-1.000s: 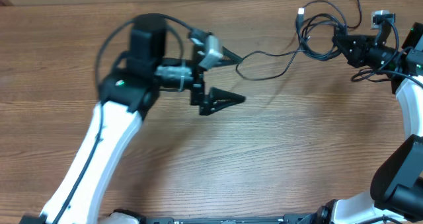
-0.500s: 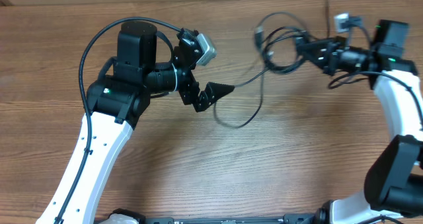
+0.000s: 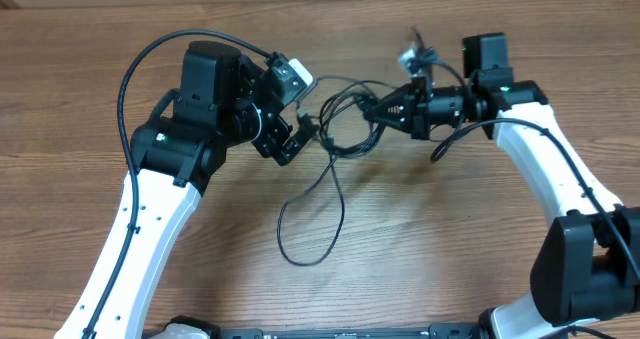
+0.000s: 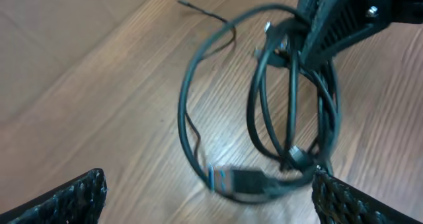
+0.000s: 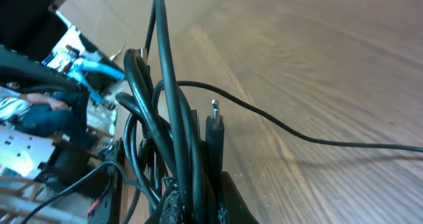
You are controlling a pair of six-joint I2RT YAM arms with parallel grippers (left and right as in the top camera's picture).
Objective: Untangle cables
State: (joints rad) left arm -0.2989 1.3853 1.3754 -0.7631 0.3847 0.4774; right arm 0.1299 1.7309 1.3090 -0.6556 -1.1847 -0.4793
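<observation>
Wooden table [image 3: 450,249]: right gripper [image 3: 370,107] jaws clamp cables [image 4: 293,105]; left gripper [image 3: 298,137] jaws apart.

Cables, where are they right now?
Overhead view, center: the cables are pinched in the right pincer, beside the open left pincer, one loop trailing toward the bottom edge.

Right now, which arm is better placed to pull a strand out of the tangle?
The left arm, probably: its jaws stand open with the cables' loops and a plug just ahead. The right arm's jaws are shut on those cables, so it likely just anchors.
</observation>
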